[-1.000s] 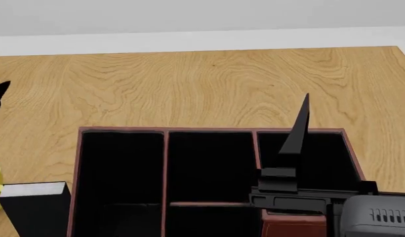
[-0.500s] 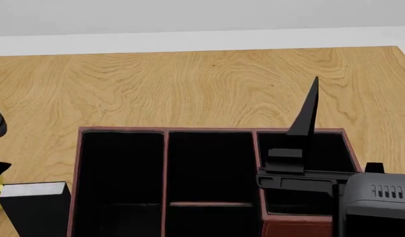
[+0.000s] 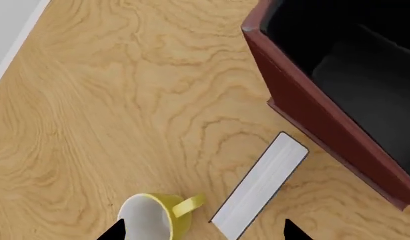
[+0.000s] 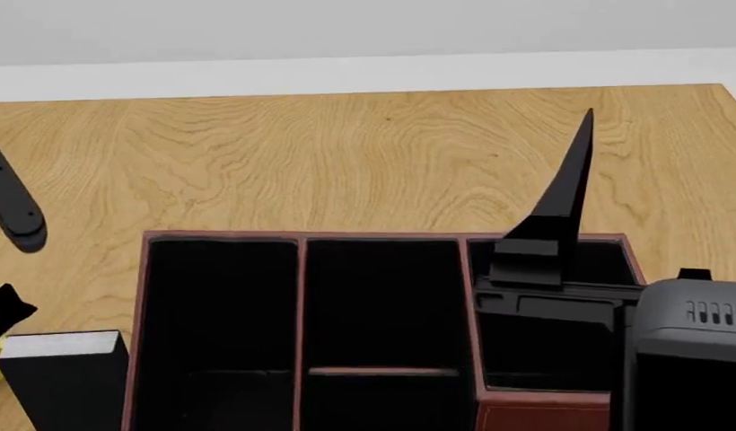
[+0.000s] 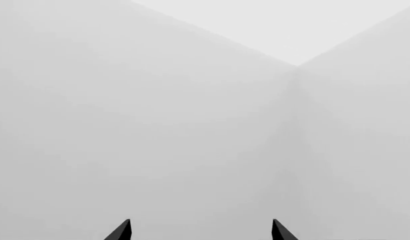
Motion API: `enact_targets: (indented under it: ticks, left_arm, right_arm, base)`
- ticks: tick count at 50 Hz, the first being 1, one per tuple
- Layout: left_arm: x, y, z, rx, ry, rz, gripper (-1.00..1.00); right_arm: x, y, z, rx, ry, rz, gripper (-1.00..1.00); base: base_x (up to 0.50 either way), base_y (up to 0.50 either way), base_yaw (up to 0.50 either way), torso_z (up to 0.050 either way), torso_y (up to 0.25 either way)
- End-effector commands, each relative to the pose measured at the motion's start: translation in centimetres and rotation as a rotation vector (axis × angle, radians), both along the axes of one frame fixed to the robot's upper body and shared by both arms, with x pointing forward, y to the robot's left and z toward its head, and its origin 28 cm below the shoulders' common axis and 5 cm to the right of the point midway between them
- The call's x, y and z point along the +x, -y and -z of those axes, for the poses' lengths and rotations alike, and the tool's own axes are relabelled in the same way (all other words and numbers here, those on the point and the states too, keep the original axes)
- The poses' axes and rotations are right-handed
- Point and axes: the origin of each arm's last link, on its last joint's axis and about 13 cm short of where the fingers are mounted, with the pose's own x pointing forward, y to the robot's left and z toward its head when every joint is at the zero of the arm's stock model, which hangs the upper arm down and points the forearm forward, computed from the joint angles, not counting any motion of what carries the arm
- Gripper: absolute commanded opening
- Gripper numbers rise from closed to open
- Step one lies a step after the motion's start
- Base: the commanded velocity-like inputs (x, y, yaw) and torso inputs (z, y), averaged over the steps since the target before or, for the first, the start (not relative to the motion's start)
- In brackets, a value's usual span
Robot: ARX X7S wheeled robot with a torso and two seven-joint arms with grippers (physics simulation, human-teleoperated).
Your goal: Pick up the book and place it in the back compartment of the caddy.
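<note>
Over the last second your right arm has lifted: in the head view the right pincer (image 4: 572, 193) has climbed from the caddy's back-right section toward the upper right of the frame, its long black finger now reaching above the caddy's far rim. Its wrist camera sees only blank grey wall, with two fingertips wide apart at the bottom edge, so that pincer is spread and holds nothing. Meanwhile your left arm has come in at the left edge of the head view, where a dark link sits mid-left and a black tip sits lower left. In the left wrist view the left pincer (image 3: 203, 231) shows two tips spread at the bottom of the frame, with the book (image 3: 260, 185) between and just ahead of them. You have not gripped the book yet. It stands on the table (image 3: 111, 125) with its pale page edge up, close beside the outer wall of the caddy (image 3: 312, 107) and just beside the yellow mug (image 3: 155, 217). In the head view the book (image 4: 59, 377) sits at the lower left, left of the caddy (image 4: 142, 296). This looks like a handover of duty: right arm clearing, left arm lining up. Mind the mug as you close in; it is near enough to catch a fingertip.
</note>
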Motion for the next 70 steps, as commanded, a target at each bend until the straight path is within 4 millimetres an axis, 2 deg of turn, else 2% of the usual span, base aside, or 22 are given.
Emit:
enact_targets:
  ticks: [1, 9, 21, 40, 50, 70]
  left_arm:
    - [2.7, 0.4, -1.0, 0.062, -0.029, 0.054, 1.00]
    - [3.4, 1.4, -1.0, 0.108, -0.055, 0.108, 1.00]
    - [3.4, 1.8, 0.0, 0.138, -0.176, 0.129, 1.00]
    - [3.7, 2.5, 1.2, 0.128, -0.156, 0.183, 1.00]
    - [3.6, 3.0, 2.8, 0.113, -0.180, 0.207, 1.00]
    - [3.5, 3.2, 4.3, 0.138, -0.195, 0.239, 1.00]
  right_arm:
    - [0.8, -0.1, -0.3, 0.003, -0.004, 0.024, 1.00]
    - [0.9, 0.1, -0.4, 0.002, -0.006, 0.049, 1.00]
    - [1.1, 0.2, -1.3, -0.008, -0.002, 0.075, 1.00]
    - [1.5, -0.6, -2.2, -0.017, -0.007, 0.073, 1.00]
    - [2.2, -0.5, -1.9, -0.028, -0.018, 0.080, 1.00]
    - [2.7, -0.2, -1.1, -0.040, -0.033, 0.092, 1.00]
  base:
    - [0.00, 0.00, 0.00, 0.000, 0.000]
    - [0.00, 0.00, 0.00, 0.000, 0.000]
    - [0.00, 0.00, 0.00, 0.000, 0.000]
    - [0.00, 0.00, 0.00, 0.000, 0.000]
    - [0.00, 0.00, 0.00, 0.000, 0.000]
    - [0.00, 0.00, 0.00, 0.000, 0.000]
